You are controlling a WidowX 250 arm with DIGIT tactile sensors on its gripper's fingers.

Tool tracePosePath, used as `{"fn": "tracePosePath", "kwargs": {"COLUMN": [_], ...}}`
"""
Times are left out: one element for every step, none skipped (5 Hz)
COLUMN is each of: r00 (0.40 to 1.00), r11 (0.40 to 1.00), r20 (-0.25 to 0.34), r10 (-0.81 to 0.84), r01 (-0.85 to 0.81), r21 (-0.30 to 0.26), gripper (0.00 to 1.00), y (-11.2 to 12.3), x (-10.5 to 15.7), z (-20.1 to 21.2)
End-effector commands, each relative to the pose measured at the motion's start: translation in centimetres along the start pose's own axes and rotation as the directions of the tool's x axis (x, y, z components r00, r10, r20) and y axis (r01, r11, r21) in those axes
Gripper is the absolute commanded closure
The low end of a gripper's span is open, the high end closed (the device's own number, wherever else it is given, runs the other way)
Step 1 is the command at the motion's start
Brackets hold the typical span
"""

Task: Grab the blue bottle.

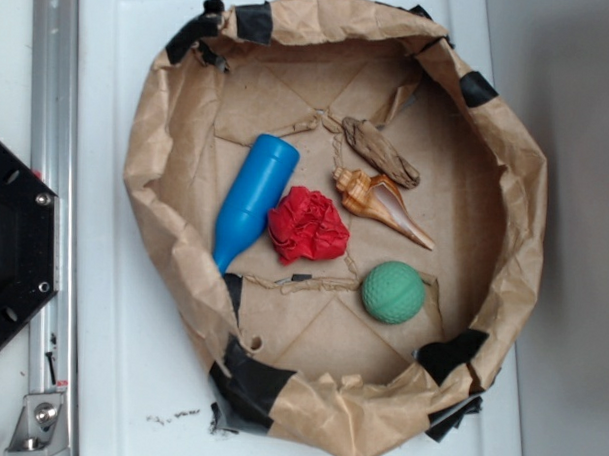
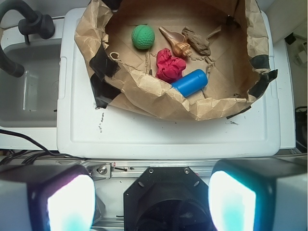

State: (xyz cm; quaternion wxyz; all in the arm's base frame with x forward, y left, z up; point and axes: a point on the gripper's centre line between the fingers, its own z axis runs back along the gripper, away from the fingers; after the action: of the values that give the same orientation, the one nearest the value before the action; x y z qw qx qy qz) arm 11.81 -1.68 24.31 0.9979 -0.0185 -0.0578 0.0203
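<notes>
The blue bottle (image 1: 251,199) lies on its side at the left of the brown paper bowl (image 1: 152,153), neck toward the front-left wall, next to a crumpled red thing (image 1: 307,226). In the wrist view only its wide end (image 2: 189,82) shows behind the paper wall. My gripper (image 2: 151,202) is open and empty, its two pale fingers (image 2: 70,204) spread wide. It is high above the robot's black base (image 2: 166,199), well short of the bowl. The gripper is out of the exterior view.
Inside the bowl are also a green ball (image 1: 392,292), a tan spiral shell (image 1: 377,202) and a brown twisted piece (image 1: 381,151). The bowl stands on a white surface (image 1: 130,362). A metal rail (image 1: 53,129) and the black base (image 1: 14,248) are at the left.
</notes>
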Motion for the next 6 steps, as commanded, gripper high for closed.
{"fn": "tracePosePath", "kwargs": {"r00": [1.0, 0.968, 0.939, 0.928, 0.935, 0.977], "r11": [1.0, 0.979, 0.948, 0.927, 0.926, 0.979], "r20": [0.0, -0.15, -0.154, -0.055, -0.015, -0.093], "r10": [0.0, 0.203, 0.307, 0.37, 0.355, 0.192], "r01": [0.0, -0.198, -0.287, -0.365, -0.35, -0.183], "r21": [0.0, 0.044, 0.14, 0.085, 0.139, 0.09], "gripper": [0.0, 0.0, 0.0, 0.0, 0.0, 0.0], "y": [0.0, 2.2, 3.7, 5.4, 6.8, 6.7], "x": [0.0, 4.5, 8.0, 10.8, 10.8, 9.2], "z": [0.0, -5.5, -9.2, -11.0, -13.8, -17.8]}}
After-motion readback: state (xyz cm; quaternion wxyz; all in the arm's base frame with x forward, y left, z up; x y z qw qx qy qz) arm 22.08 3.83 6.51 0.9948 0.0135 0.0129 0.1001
